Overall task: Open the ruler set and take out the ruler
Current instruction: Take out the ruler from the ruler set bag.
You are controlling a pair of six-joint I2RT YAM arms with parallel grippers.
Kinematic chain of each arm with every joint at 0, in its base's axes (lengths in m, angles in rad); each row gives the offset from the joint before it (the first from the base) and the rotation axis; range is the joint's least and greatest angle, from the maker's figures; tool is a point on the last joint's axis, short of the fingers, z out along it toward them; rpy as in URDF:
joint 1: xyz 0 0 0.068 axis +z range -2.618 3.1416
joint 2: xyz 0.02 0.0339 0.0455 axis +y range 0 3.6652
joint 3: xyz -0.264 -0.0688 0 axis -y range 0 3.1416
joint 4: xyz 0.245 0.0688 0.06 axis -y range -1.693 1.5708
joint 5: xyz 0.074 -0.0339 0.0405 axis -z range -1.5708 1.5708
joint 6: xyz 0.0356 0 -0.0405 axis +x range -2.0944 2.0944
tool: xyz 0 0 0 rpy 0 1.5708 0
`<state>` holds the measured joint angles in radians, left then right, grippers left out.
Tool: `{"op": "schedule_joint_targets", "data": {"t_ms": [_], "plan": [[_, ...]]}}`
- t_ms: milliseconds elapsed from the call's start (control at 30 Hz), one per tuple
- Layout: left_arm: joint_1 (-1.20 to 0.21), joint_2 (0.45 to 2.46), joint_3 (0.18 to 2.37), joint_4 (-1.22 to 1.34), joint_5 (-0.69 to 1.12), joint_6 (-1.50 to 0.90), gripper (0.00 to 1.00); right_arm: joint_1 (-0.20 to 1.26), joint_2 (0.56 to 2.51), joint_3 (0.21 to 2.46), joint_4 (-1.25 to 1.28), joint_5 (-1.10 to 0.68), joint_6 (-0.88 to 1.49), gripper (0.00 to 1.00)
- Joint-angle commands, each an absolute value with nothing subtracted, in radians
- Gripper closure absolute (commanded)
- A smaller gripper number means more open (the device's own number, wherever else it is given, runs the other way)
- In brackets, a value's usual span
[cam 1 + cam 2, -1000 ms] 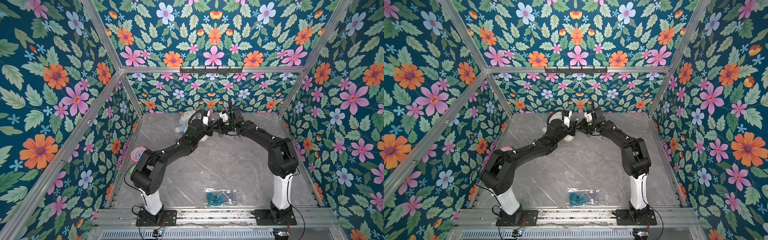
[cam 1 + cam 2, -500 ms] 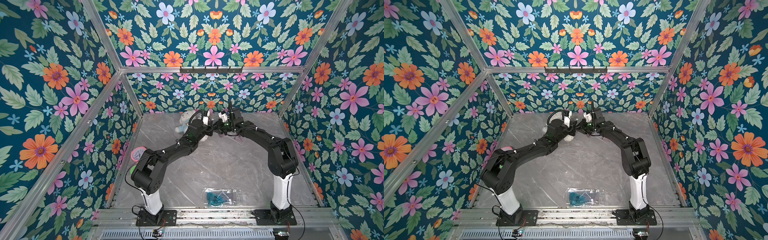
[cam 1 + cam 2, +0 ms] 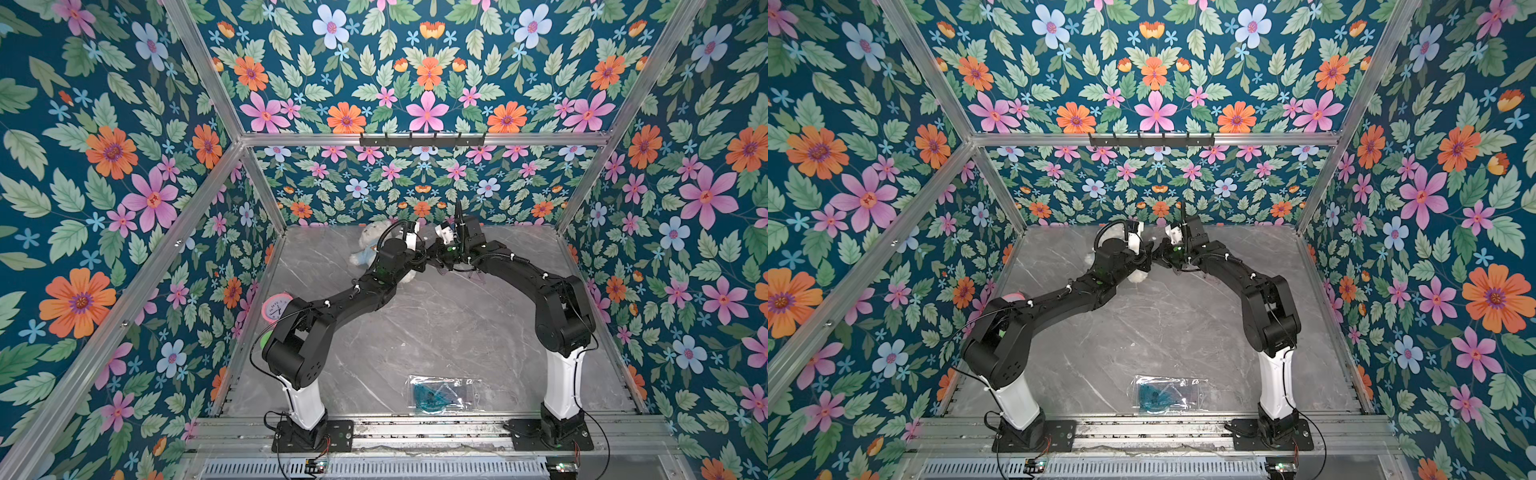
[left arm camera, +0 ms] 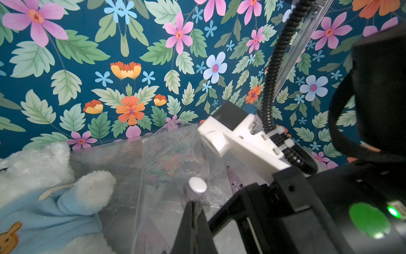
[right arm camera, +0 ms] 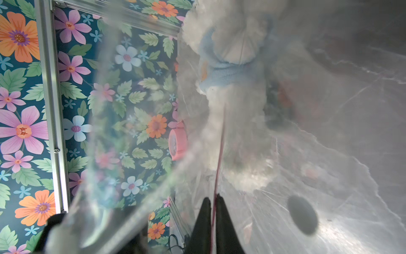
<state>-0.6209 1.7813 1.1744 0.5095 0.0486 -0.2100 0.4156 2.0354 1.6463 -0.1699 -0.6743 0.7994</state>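
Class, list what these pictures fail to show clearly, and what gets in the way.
Left gripper and right gripper: fingertips hard to tell apart in both top views, black against black.
Ruler, right wrist view: only a pink edge; pouch film blurs it.
Plush toy, top views: partly behind left arm.
Clock face: too small, top view.
Front pouch contents: too small, top views.
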Motion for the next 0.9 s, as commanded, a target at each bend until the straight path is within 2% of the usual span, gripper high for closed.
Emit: {"op": "schedule_joint_targets", "data": {"t_ms": [0, 333, 867], "plan": [[-0.619, 1.773, 1.171, 0.545, 0.04, -0.204, 1.0, 0.419, 2.026, 1.656, -0.205, -0.663, 0.772, 0.92], [-0.615, 1.779, 1.163, 0.54, 0.016, -0.209, 1.0, 0.414, 1.965, 1.656, -0.251, -0.625, 0.735, 0.94], [-0.581, 1.775, 1.123, 0.555, -0.041, -0.268, 1.0, 0.363, 1.816, 1.516, -0.232, -0.606, 0.728, 0.94]]}}
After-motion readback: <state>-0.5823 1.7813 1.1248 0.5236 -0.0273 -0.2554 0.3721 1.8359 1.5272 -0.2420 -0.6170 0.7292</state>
